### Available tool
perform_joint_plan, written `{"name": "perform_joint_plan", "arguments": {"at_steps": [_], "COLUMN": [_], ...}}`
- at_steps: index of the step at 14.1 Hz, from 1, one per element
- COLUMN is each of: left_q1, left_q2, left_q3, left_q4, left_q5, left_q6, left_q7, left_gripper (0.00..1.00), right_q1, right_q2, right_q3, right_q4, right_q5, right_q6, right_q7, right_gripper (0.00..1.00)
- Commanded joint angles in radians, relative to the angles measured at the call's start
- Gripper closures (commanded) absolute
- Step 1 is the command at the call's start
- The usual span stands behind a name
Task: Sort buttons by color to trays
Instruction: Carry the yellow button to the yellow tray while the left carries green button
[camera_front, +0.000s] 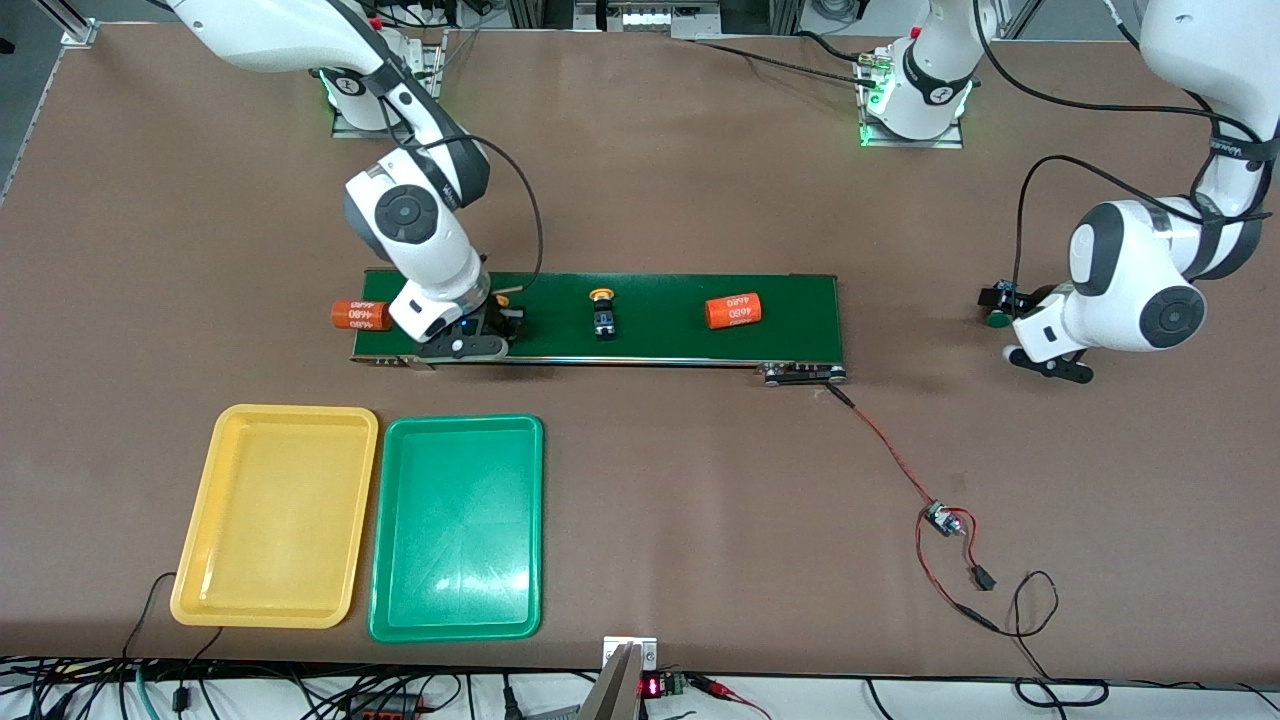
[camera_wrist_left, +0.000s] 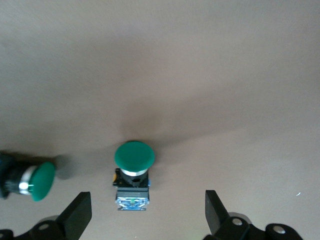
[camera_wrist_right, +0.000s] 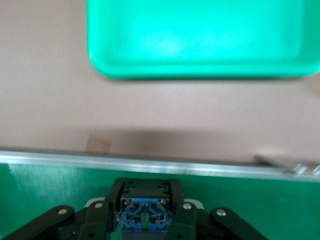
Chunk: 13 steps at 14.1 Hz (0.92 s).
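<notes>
My right gripper (camera_front: 488, 326) is low on the dark green belt (camera_front: 680, 300), shut on a button (camera_wrist_right: 145, 216) with a black-blue body (camera_front: 512, 318); its cap is hidden. A yellow-capped button (camera_front: 603, 311) lies mid-belt. Off the belt's end toward the left arm's end of the table, my left gripper (camera_front: 1000, 304) hangs open over two green-capped buttons. One of them (camera_wrist_left: 134, 172) lies between the open fingers (camera_wrist_left: 80, 215), the other (camera_wrist_left: 31, 181) beside it. The yellow tray (camera_front: 275, 515) and the green tray (camera_front: 458, 525) lie side by side, nearer the front camera than the belt; the green tray (camera_wrist_right: 200, 40) shows in the right wrist view.
Two orange cylinders with white print lie on the belt, one (camera_front: 362, 315) at its end beside my right gripper, one (camera_front: 733, 310) toward the left arm's end. Red and black wires with a small board (camera_front: 940, 520) trail from the belt's corner toward the table's front edge.
</notes>
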Motion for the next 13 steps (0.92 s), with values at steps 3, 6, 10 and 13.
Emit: {"name": "perform_joint_plan", "arguments": {"at_steps": [3,6,10,13], "left_q1": [-0.002,0.000,0.001,-0.002], "left_q2": [-0.005,0.022,0.016,-0.022], "left_q3": [0.041,0.049,0.058,0.055], "left_q4": [-0.123,-0.165,-0.168,-0.124], "left_q5": [-0.011,-0.011,-0.011,-0.011], "left_q6": [0.138,0.241,0.227,0.123], "left_q7": [0.036,0.101,0.165,0.172], "left_gripper": [0.00,0.00,0.60,0.85], "right_q1": [-0.004,-0.006,-0.012,-0.018], "right_q2": [0.013,0.014,0.020,0.043], "right_q3": [-0.027,-0.097,-0.188,-0.241], "right_q4": [0.232,0.269,0.289,0.298], "right_q5": [0.002,-0.001,-0.004,-0.007], "right_q6": [-0.225,-0.235,-0.226,-0.200], "right_q7": [-0.103,-0.176,-0.276,-0.331], "right_gripper": [0.91,0.90,0.89,0.87]}}
